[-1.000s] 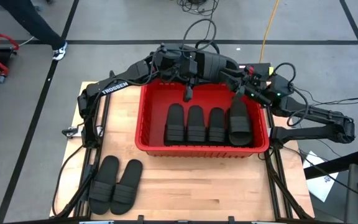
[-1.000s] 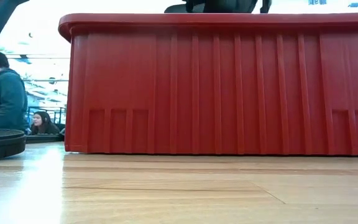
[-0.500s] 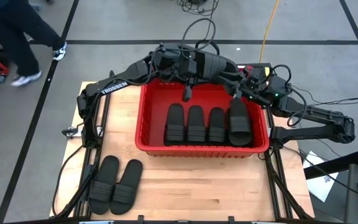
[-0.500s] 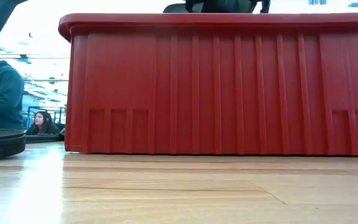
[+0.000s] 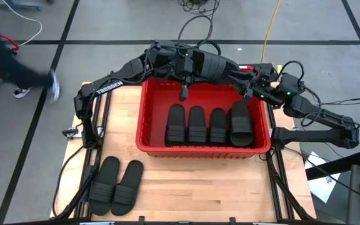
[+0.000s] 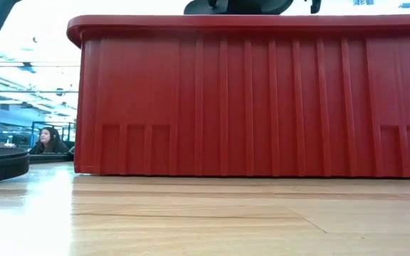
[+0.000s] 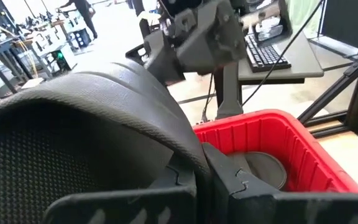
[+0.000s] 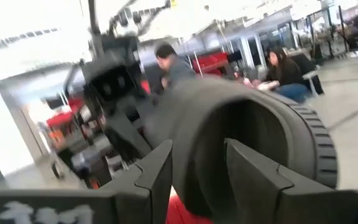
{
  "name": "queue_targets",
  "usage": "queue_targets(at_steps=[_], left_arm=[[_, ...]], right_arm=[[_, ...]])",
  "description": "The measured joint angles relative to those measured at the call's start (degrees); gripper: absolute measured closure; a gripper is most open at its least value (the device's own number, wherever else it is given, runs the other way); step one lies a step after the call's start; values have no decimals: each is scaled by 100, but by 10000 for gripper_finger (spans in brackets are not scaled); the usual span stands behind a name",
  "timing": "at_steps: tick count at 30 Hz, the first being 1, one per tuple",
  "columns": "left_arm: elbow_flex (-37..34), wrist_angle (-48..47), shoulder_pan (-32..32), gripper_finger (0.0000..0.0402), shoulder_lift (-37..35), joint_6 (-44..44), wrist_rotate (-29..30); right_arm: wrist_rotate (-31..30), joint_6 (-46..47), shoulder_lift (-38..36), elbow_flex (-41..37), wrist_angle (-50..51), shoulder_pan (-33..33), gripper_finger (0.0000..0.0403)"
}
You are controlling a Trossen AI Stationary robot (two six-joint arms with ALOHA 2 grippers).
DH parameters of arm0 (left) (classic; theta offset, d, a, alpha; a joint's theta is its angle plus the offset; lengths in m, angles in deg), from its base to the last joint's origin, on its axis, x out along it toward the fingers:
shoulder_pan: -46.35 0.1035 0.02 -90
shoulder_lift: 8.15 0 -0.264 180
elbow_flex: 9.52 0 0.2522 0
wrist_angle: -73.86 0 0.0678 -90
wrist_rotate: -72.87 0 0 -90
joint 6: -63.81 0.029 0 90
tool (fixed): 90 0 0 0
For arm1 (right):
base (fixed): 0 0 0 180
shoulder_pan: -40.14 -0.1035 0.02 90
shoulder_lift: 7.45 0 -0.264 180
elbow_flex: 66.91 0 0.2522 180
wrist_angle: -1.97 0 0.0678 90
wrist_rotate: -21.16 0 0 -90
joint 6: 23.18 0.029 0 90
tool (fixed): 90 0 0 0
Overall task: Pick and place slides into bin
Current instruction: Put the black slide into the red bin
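Slides are mostly packed away, by my reading. Four stacks stand side by side in the bin (image 5: 144, 119): three narrow ones toward the bin's left wall and a wider slide (image 5: 240, 123) against its right wall. I cannot tell how many lie in each stack, so the count inside is a guess.

Two slides (image 5: 116, 185) remain loose on the bench (image 5: 192, 194), well in front of the bin's front-left corner, lying side by side and touching.

The left tool (image 5: 182, 94) hangs over the bin's back wall, just behind the stacks. Its wrist view shows the two fingers nearly together, pinching the ribbed strap of a slide (image 7: 73, 130) that fills that view. The right tool (image 5: 247, 95) sits above the bin's back-right corner, and its fingers (image 8: 157, 168) stand apart at the same slide (image 8: 260, 130), not yet gripping it.

So I judge one slide is about to go into the bin, with the loose pair on the bench left to fetch.
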Motion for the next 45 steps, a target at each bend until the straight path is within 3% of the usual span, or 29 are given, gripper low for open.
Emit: queue_targets(at_steps=[16, 28, 33, 36, 41, 45], left_arm=[[2, -80, -249, 401, -24, 17, 52], [26, -365, -327, 401, -46, 77, 252], [31, -598, -327, 401, -57, 105, 352], [31, -767, -327, 401, -50, 103, 350], [31, -905, -333, 401, -45, 107, 358], [31, -894, -351, 395, -31, -71, 572]], right_arm=[[159, 203, 538, 113, -14, 31, 258], [266, 328, 1157, 103, -1276, 39, 258], [722, 399, 1332, 95, -1540, 53, 262], [872, 504, 1395, 95, -1570, 53, 287], [988, 501, 1383, 95, -1585, 51, 384], [972, 480, 1250, 95, -1532, 46, 395]])
